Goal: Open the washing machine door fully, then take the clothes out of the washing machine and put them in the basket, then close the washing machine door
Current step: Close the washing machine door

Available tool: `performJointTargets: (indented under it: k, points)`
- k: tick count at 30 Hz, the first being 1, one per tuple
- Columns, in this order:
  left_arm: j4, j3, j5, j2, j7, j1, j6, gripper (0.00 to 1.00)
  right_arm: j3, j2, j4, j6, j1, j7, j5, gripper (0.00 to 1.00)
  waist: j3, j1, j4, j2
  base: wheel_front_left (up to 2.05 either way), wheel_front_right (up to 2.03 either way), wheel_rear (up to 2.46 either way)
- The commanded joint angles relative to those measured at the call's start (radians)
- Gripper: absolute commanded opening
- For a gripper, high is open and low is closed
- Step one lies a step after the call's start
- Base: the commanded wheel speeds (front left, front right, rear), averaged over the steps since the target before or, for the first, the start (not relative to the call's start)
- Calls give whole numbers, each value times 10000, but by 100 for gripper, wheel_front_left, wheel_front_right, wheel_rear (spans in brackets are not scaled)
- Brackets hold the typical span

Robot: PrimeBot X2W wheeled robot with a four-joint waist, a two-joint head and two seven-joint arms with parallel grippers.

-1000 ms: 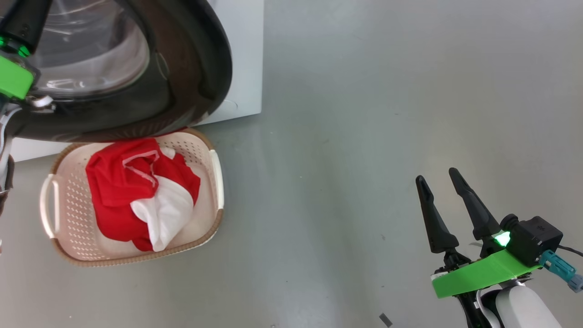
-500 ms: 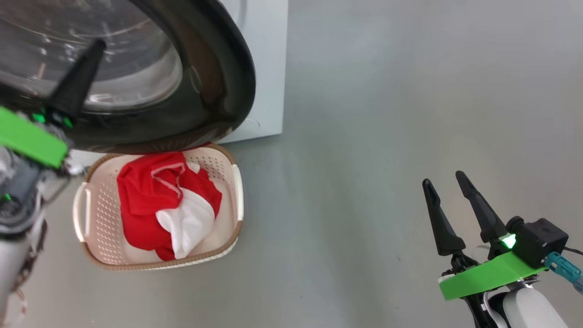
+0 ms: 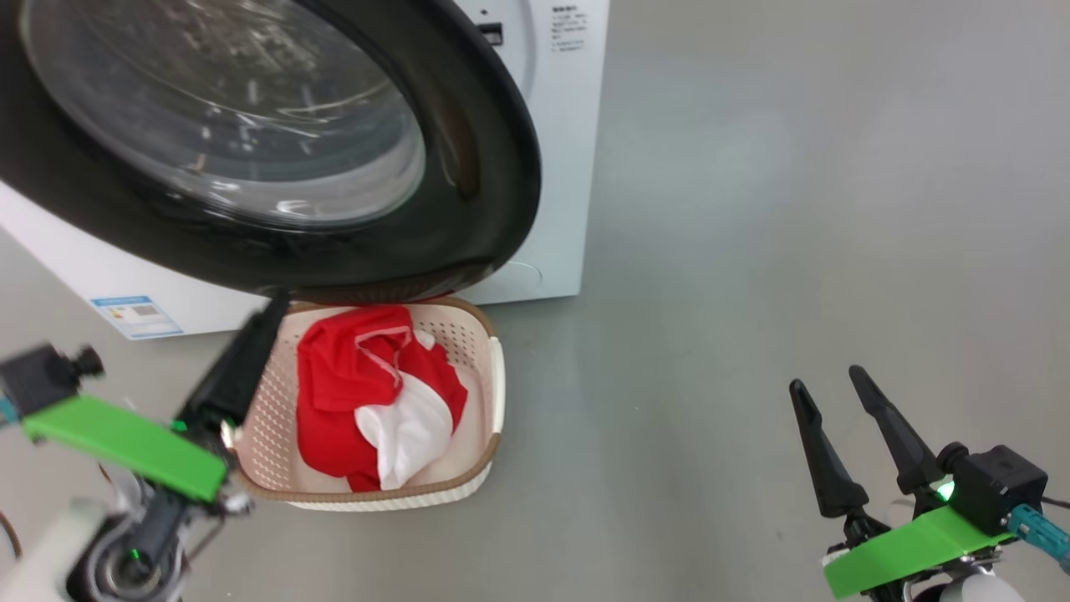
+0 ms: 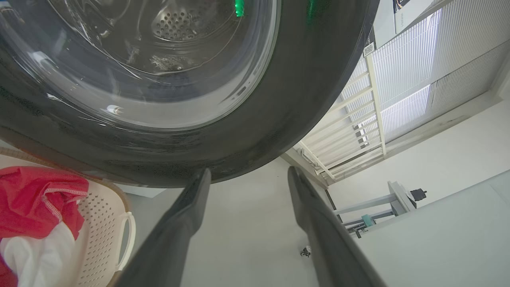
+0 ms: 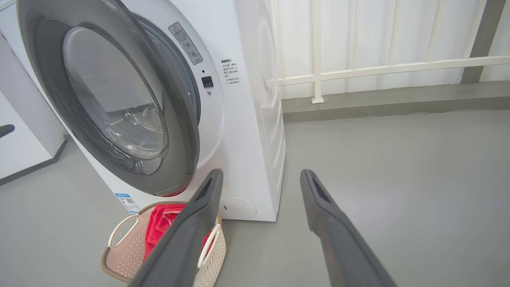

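Observation:
The washing machine door (image 3: 251, 125), a black-rimmed glass round, hangs over the far end of the basket (image 3: 495, 393); in the right wrist view the door (image 5: 115, 103) stands ajar from the white washing machine (image 5: 247, 131). Red and white clothes (image 3: 351, 393) lie piled in the cream basket. My left gripper (image 4: 248, 172) is open and empty just below the door's rim (image 4: 279, 99), and one dark finger (image 3: 242, 368) shows by the basket's left side. My right gripper (image 3: 826, 380) is open and empty above the floor at lower right, well away from the basket.
Bare grey floor (image 3: 752, 209) stretches to the right of the washing machine. A white railing (image 5: 378, 67) and wall run behind it. A blue label (image 3: 138, 313) sits low on the machine's front. A pale cabinet (image 5: 20, 119) stands left of the machine.
The head camera has shifted, so the whole picture moved right and down. My left arm came down from the door's glass to beside the basket. The right gripper kept its pose.

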Motion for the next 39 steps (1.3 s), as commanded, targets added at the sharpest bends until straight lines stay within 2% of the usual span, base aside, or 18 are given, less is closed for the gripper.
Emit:
performJointTargets:
  k: [1, 12, 21, 23, 30, 39]
  points:
    - [-266, 351, 81, 327, -121, -14, -69, 100, 143, -163, -232, 63, 56, -65, -56, 100, -264, 0, 266, 0, 0, 0, 0]
    - [-522, 155, 218, 167, -847, 1844, -69, 100, 119, -240, -192, 63, 460, -65, -7, 100, -638, 0, 451, 0, 0, 0, 0]
    - [-350, 217, 565, 167, -1550, 3109, -69, 100, 48, -234, -173, 63, 754, -65, 32, 100, -902, 0, 313, 0, 0, 0, 0]
    - [-103, 55, 1015, 272, -1645, 3355, -69, 100, -25, -244, -180, 63, 844, -65, 39, 100, -951, 0, 260, 0, 0, 0, 0]
    - [501, 220, 1893, 95, -1793, 3961, -69, 100, -273, -284, -200, 63, 1117, -65, 43, 100, -1100, 0, 65, 0, 0, 0, 0]
    - [967, 1792, 4613, -916, -1803, 4764, -69, 100, -523, -342, -199, 63, 1533, -65, 61, 100, -1367, 0, -57, 0, 0, 0, 0]
